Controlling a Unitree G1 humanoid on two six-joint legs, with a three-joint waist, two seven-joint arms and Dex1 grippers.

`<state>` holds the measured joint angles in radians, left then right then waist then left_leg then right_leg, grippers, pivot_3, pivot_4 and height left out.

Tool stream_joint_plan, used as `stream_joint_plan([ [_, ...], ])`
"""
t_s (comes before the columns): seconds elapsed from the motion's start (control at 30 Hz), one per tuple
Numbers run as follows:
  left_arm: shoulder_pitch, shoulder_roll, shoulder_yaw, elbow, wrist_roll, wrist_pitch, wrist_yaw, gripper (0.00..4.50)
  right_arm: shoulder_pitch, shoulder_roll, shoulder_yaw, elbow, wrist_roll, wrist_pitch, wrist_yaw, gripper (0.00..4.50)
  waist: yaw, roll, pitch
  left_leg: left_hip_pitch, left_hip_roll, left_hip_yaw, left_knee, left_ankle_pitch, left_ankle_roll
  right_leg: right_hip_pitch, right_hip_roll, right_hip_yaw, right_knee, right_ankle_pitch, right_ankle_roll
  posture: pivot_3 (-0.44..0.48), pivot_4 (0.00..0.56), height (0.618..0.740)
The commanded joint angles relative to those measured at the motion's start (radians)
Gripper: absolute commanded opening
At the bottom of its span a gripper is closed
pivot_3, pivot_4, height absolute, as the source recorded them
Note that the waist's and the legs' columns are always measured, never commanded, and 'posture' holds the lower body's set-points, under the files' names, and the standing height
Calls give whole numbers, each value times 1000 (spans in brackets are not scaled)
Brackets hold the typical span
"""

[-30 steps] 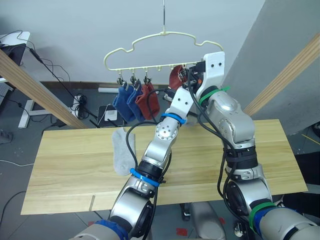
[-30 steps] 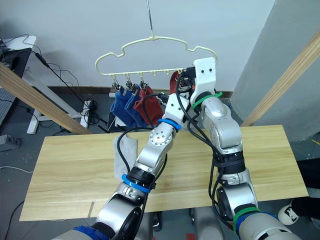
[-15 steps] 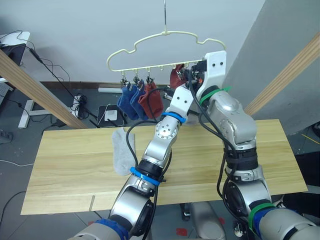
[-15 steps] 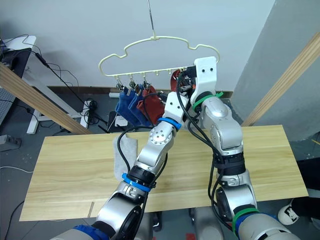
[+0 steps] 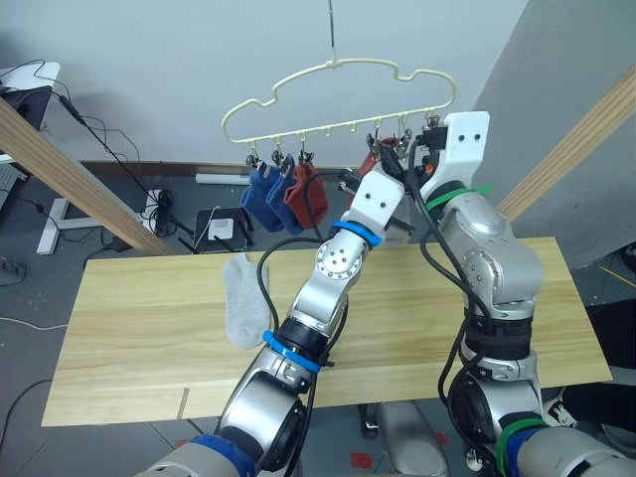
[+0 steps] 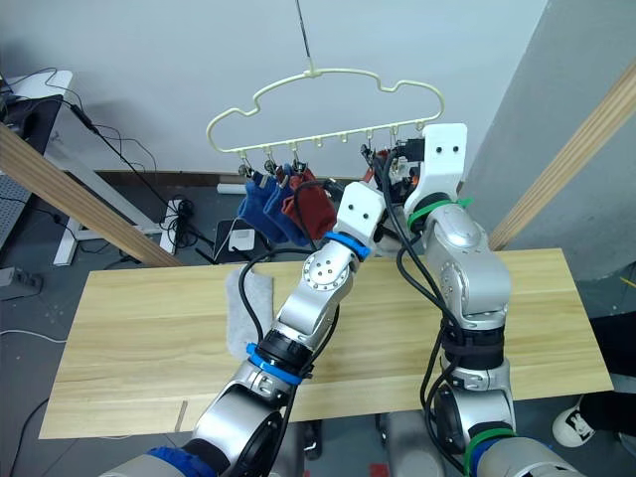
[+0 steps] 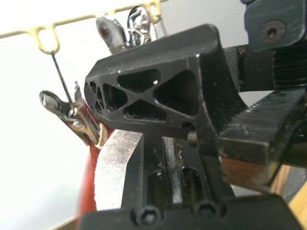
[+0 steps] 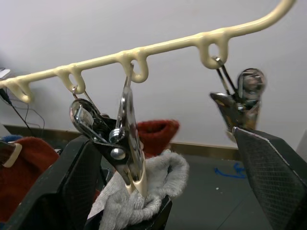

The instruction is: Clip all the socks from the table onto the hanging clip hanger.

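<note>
The cream-yellow clip hanger hangs above the table's far edge. Two blue socks and a rust red sock hang from its left clips; another red sock hangs further right. My left gripper is raised to the clip row, shut on a light grey sock. A metal clip bites that sock's edge. My right gripper is open, its fingers wide apart on either side of that clip. A second grey sock lies flat on the table's left part.
Slanted wooden boards stand at the left and right of the table. Cables and a power strip lie on the floor behind. An unused clip hangs beside the right gripper.
My right gripper has opened wide and released the clip, which now grips the grey sock. The hanger and both arms have swung to the right.
</note>
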<state>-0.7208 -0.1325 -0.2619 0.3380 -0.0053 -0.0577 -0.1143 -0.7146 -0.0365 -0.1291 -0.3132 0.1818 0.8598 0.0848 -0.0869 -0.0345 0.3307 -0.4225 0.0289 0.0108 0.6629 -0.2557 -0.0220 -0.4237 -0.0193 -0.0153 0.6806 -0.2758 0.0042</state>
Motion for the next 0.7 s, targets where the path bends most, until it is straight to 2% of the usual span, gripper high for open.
stream_joint_plan([
  [0.03,-30,-45,73,-5,-36,21,41,0,51,-3,-10,-219,170,126,90,4471,0,0,0,0,0,0,0,0,0,0,0,0,0,0,0,-201,349,740],
  [0.17,-34,-40,77,2,-41,28,43,0,80,-14,-64,-292,310,227,133,4471,-13,0,0,0,0,1,0,0,0,-1,0,1,0,0,0,-206,351,740],
  [0.33,-33,-45,88,7,-31,31,39,0,75,-21,-120,-299,417,278,136,4471,-9,0,0,-1,-1,-1,1,0,1,0,1,0,0,0,0,-197,350,740],
  [0.57,-7,-36,89,-16,-40,36,19,0,80,-102,-88,-288,389,198,130,4471,-8,0,0,-1,-1,-1,0,0,1,0,1,0,-1,0,1,-197,346,740],
  [0.7,21,-22,84,-54,-67,58,-33,1119,95,-132,-67,-294,368,136,114,4500,-9,0,0,-1,-1,-1,0,0,1,0,1,0,-1,0,1,-199,342,740],
])
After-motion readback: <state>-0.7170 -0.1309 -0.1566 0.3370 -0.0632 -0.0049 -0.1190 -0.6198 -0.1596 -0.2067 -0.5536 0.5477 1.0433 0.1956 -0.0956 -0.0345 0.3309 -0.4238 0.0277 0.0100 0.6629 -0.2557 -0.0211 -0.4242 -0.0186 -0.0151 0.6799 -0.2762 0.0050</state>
